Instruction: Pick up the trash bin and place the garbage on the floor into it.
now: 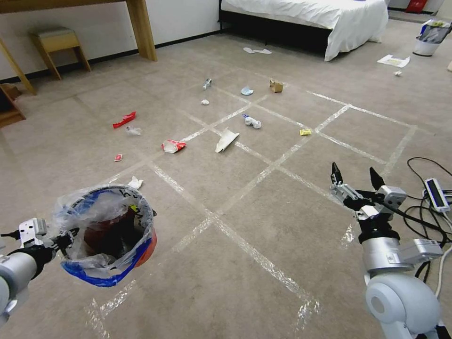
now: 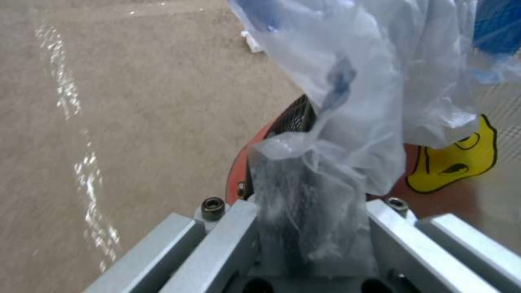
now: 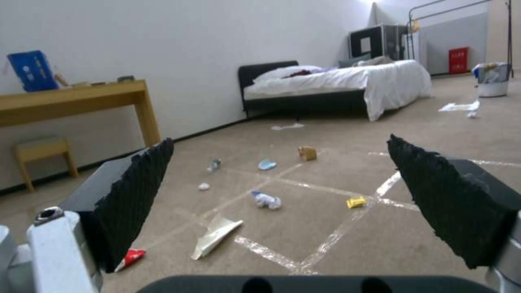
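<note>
The floor [image 1: 263, 221] is littered with garbage [image 1: 226, 139] along its far tape lines. The trash bin [image 1: 109, 230] is held off it, mouth upward, rim clamped by the left gripper [image 1: 66, 239]; its base is hidden. The right gripper [image 1: 357, 177] is spread wide, empty.

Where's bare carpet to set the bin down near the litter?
Free: the taped square between the trash bin in the left gripper and the open right gripper. Crowded: farther out, around the folded white paper and red wrapper.
</note>
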Controlling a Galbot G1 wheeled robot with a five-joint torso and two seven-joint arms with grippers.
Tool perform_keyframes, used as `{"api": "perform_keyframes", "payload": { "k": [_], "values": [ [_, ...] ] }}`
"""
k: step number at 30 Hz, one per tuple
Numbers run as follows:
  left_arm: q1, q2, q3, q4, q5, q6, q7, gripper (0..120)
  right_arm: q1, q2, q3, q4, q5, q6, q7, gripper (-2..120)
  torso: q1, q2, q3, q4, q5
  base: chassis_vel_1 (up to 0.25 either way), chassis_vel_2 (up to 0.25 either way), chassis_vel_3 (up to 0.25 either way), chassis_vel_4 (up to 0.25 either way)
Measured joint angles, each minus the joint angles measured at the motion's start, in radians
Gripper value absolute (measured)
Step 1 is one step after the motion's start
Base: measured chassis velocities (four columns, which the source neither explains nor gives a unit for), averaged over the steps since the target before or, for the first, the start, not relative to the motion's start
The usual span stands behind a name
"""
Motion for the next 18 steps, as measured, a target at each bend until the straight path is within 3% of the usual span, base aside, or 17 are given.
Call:
{"api": "perform_keyframes", "payload": {
  "k": [18],
  "values": [
    [-0.024, 0.027, 0.001, 0.066, -0.001, 0.000, 0.009, 0, 0.012, -0.006, -0.014, -0.010, -0.002, -0.001, -0.002, 100, 0.000, 0.000, 0.000, 0.0000, -0.0001, -0.140, 0.139, 0.141, -0.144]
  ]
}}
